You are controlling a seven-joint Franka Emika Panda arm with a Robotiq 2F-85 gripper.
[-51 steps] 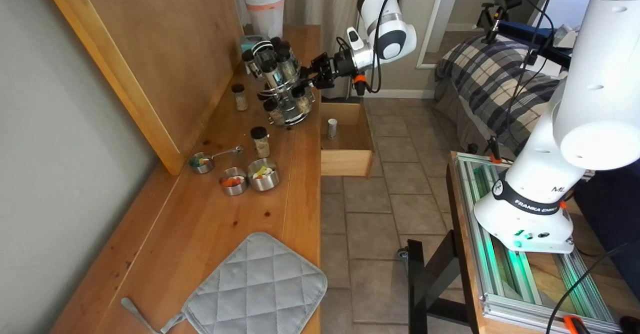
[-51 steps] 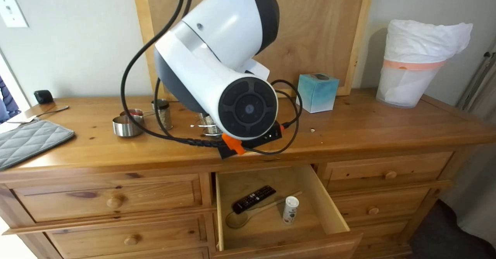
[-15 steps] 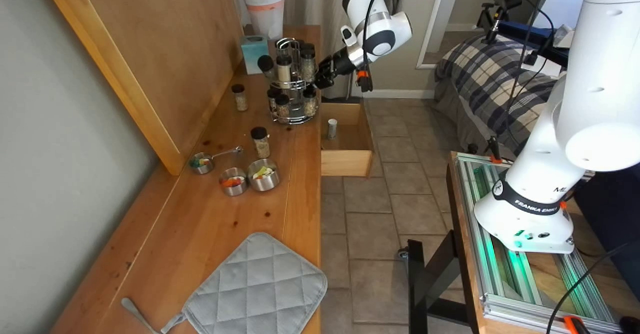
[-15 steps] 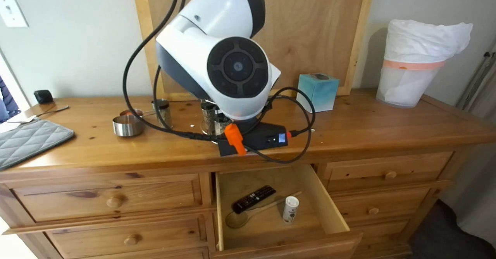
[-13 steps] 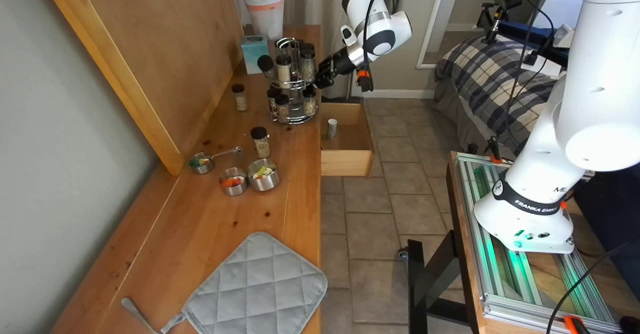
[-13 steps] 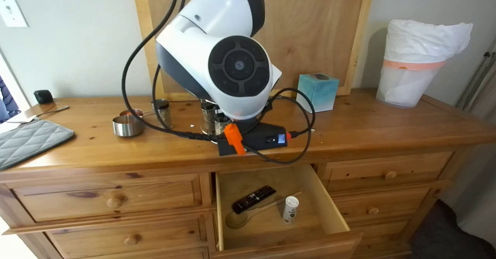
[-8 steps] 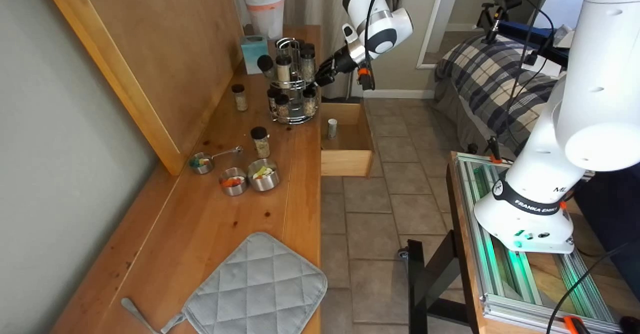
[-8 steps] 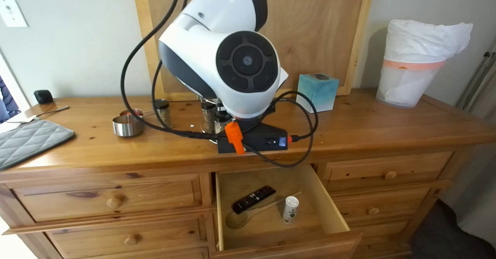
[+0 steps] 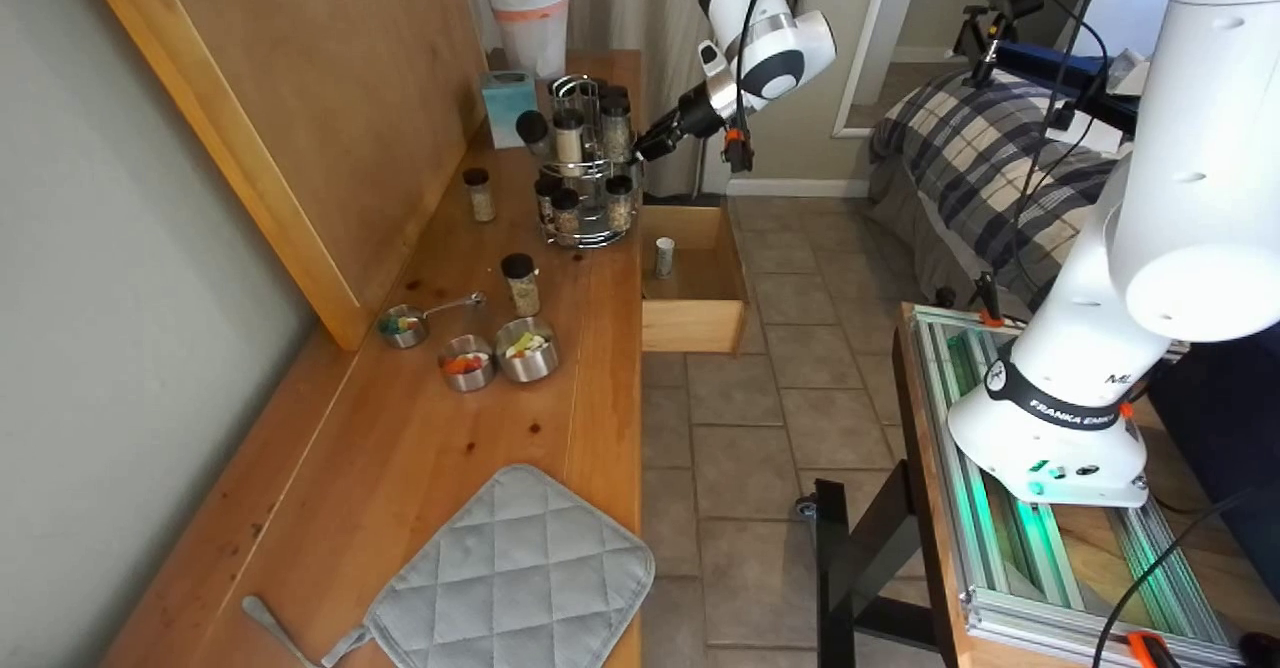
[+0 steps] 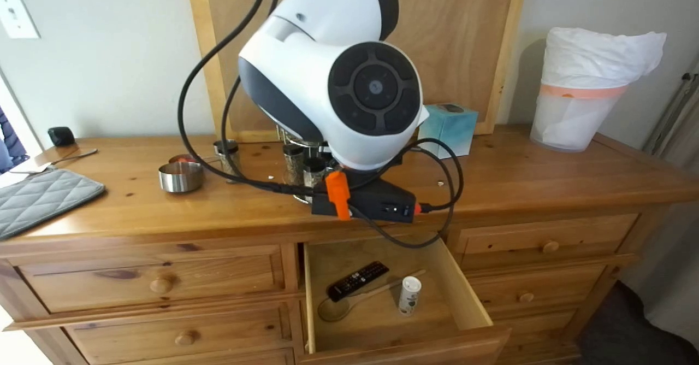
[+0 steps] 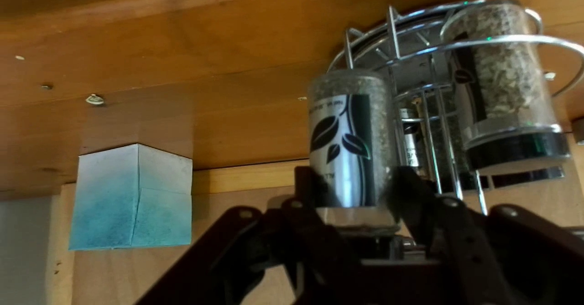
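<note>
Claw [image 11: 353, 177] is clamping one spice jar [image 11: 340, 131], its two fingers [image 11: 413, 195] pressing the glass from either side. Jar is sitting squarely between them, upright, lid up; the wrist view is showing it upside down. Wire rack [image 9: 586, 240] is standing just beside the held jar; cannot tell if they're touching. In the exterior views that jar is hard to make out, the claw hovering at the rack's drawer side, above the edge of the tabletop [image 9: 430, 468].

Counts: one rack, holding at least six more jars, overlapping, so exact number is staying unclear. One rack jar [image 11: 506, 76] is showing large beside the held one. Two loose jars [image 9: 521, 288] are standing on the tabletop, apart from each other. Three metal cups [image 9: 535, 369] are holding small colorful bits. One tissue box [image 11: 112, 200] is standing well apart from the claw. One trash bin [image 10: 565, 122], white bag lining it. One pot holder [image 9: 520, 578] is lying flat. One drawer [image 10: 463, 286] is standing open, containing one remote [image 10: 357, 281], one wooden spoon [image 10: 334, 309], one white canister [image 10: 409, 296] standing upright.
</note>
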